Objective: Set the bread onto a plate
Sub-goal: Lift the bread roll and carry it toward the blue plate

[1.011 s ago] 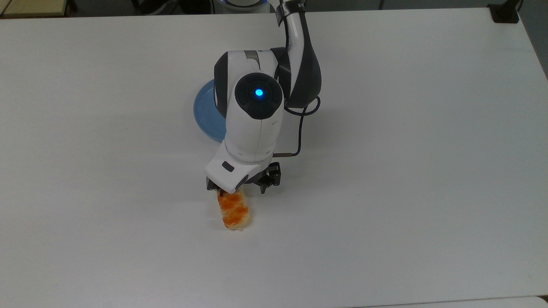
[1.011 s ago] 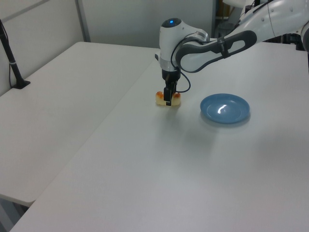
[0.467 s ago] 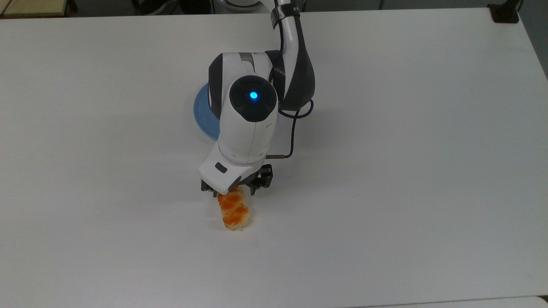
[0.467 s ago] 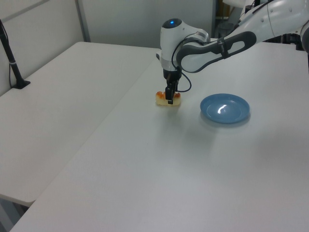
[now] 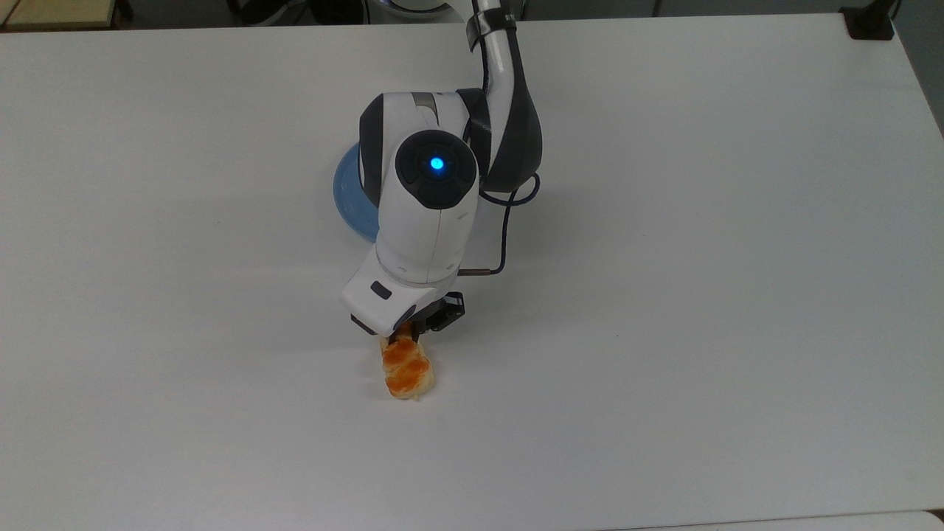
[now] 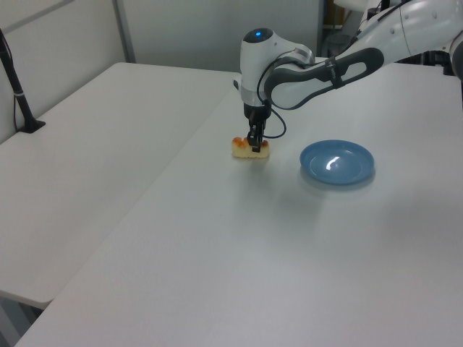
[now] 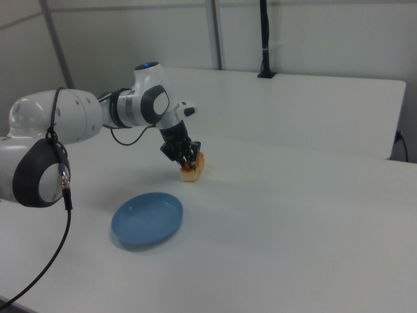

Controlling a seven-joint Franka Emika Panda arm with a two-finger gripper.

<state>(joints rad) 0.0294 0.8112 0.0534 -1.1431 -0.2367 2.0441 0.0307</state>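
Table (image 5: 700,295): pincer (image 5: 405,333) newly closed on bread (image 5: 407,371)

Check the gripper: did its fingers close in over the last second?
Yes. In the top view the gripper fingers, earlier spread wide over the bread, now sit pinched together on its end nearest the plate. The bread hasn't left the table.

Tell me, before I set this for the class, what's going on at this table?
A robot arm has its gripper down on one end of a small bread piece lying on the white table, the fingers closed around it. The blue plate sits empty nearby, apart from the bread. The bread looks gripped but not yet lifted or carried over.
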